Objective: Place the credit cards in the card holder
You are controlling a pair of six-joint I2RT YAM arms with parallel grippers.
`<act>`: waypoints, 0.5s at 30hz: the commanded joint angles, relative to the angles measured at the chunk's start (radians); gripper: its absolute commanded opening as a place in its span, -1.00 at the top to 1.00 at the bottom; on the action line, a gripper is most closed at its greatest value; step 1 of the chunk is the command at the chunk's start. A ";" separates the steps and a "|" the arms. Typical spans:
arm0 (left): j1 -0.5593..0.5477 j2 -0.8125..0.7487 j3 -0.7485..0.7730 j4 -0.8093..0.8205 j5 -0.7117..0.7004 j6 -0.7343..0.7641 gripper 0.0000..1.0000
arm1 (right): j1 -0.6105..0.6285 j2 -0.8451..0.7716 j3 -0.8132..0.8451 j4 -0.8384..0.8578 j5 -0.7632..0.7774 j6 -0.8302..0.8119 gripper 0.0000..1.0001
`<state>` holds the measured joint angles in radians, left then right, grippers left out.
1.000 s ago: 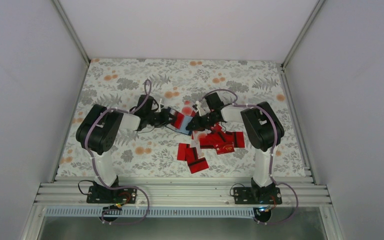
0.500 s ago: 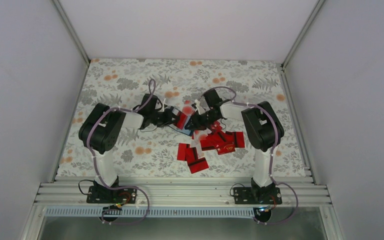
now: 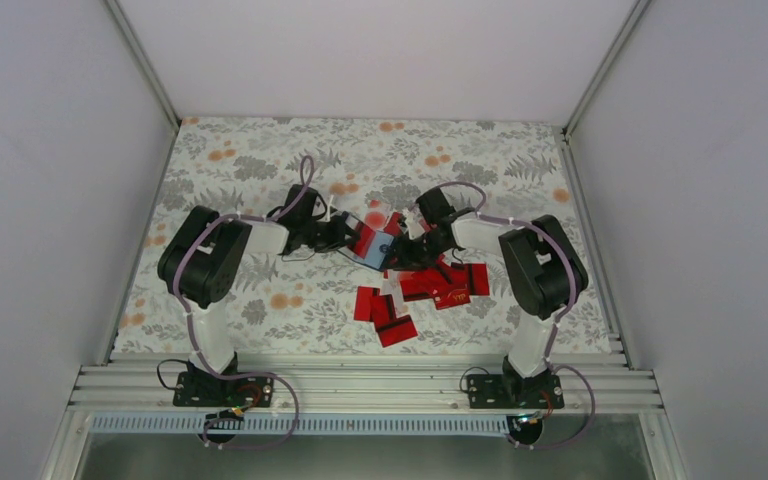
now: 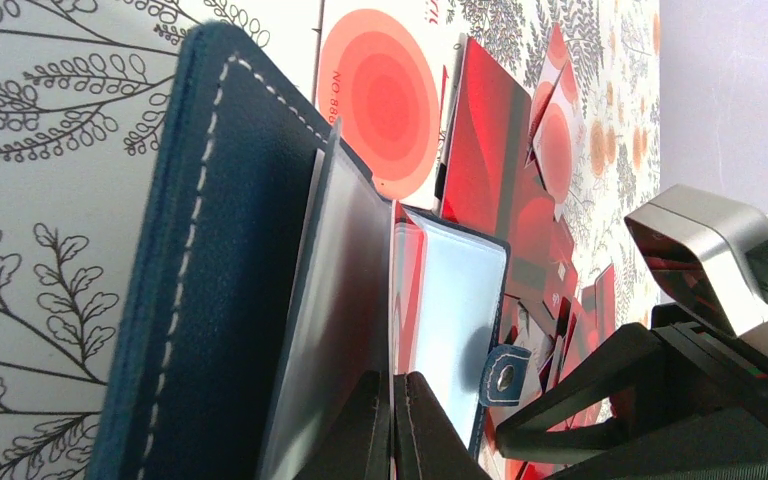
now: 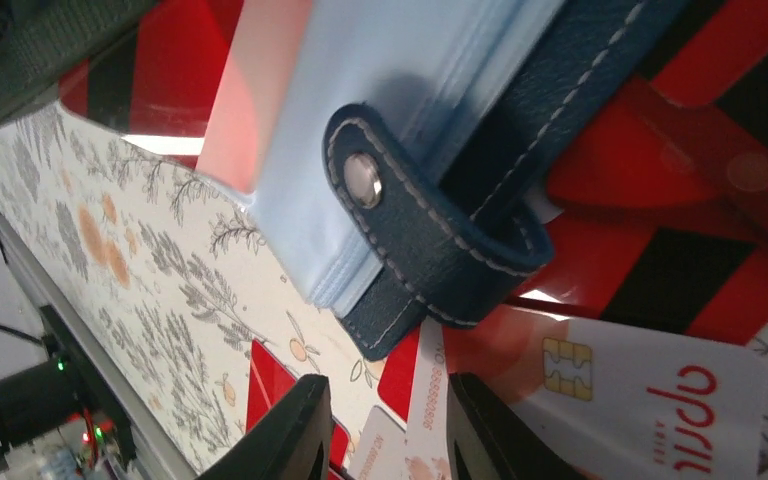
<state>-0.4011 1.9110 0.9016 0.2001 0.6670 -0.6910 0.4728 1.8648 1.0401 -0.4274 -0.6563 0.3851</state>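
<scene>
The card holder [image 3: 373, 248] hangs open above the mat, navy cover [image 4: 205, 300] to one side and clear sleeves fanned out. My left gripper [image 4: 393, 425] is shut on one clear sleeve, and a red card [image 4: 409, 270] sits in the pocket beside it. My right gripper [image 5: 380, 430] is open just below the holder's snap strap [image 5: 364, 180], holding nothing. In the top view it is right of the holder, over the pile of red credit cards [image 3: 438, 283]. In the right wrist view, a white and red chip card [image 5: 640, 390] lies under it.
More red cards [image 3: 384, 318] lie nearer the front edge. A white card with red circles [image 4: 380, 110] and a red striped card [image 4: 495, 150] lie beyond the holder. Floral mat [image 3: 250, 170] covers the table; white walls surround it.
My right gripper has opened and drawn back a little to the right of the holder. The left gripper has kept its hold and barely shifted.
</scene>
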 commanded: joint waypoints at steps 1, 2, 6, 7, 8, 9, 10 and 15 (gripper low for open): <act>-0.011 0.024 0.012 -0.045 -0.008 0.022 0.95 | 0.001 0.000 -0.025 0.063 0.057 0.045 0.42; -0.013 0.025 0.016 -0.048 -0.007 0.023 0.95 | 0.001 0.007 -0.027 0.075 0.049 0.049 0.45; -0.018 0.029 0.023 -0.068 -0.003 0.030 0.95 | 0.001 0.034 -0.021 0.104 0.043 0.053 0.53; -0.018 0.030 0.022 -0.070 -0.002 0.029 0.95 | 0.001 0.040 -0.019 0.109 0.043 0.054 0.55; -0.020 0.031 0.022 -0.071 0.002 0.028 0.95 | 0.001 0.044 -0.019 0.114 0.042 0.056 0.57; -0.020 0.035 0.023 -0.071 0.009 0.029 0.95 | 0.001 0.049 -0.018 0.118 0.043 0.057 0.58; -0.023 0.040 0.028 -0.070 0.021 0.030 0.95 | 0.001 0.053 -0.017 0.121 0.045 0.058 0.60; -0.041 0.081 0.057 -0.081 0.076 0.050 0.94 | 0.001 0.079 0.004 0.117 0.057 0.049 0.65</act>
<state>-0.4110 1.9350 0.9375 0.1753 0.6903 -0.6769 0.4728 1.8927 1.0309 -0.3279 -0.6552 0.4431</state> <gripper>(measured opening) 0.028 0.180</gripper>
